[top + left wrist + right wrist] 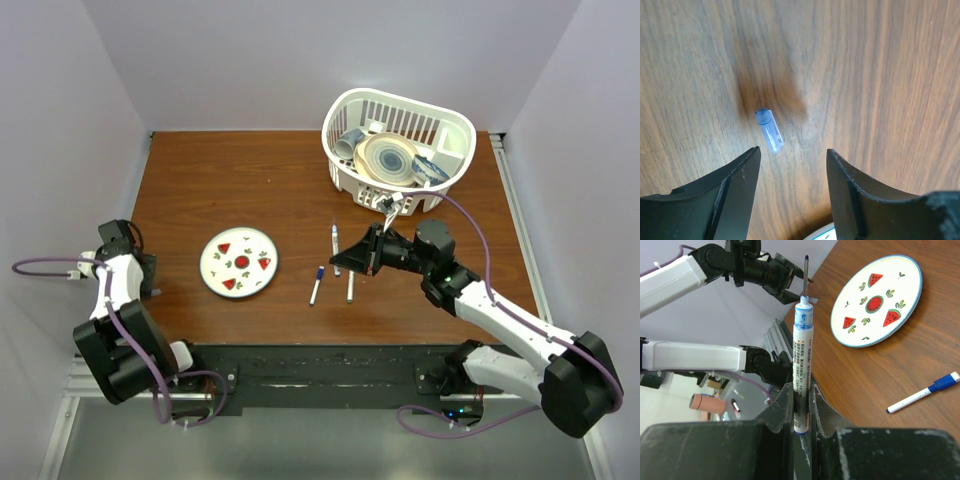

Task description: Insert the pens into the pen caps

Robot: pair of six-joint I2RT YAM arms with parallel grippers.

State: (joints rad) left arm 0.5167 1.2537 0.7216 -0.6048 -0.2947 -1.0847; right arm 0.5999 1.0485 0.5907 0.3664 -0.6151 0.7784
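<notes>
Right fingers [816, 407] clamp an uncapped pen [802, 355], tip aimed left, presumably presented for capping. Left fingers [752, 165] hover wide open, holding nothing, over the blue cap [769, 131] at the desk's [880, 75] left. Other pens [316, 285] lie mid-desk.

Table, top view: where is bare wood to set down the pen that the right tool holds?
Bare wood: the far-left stretch between the plate and the back edge of the table, and the gap between plate and basket. Crowded: the middle, where loose pens lie beside the right tool and its pen.
</notes>
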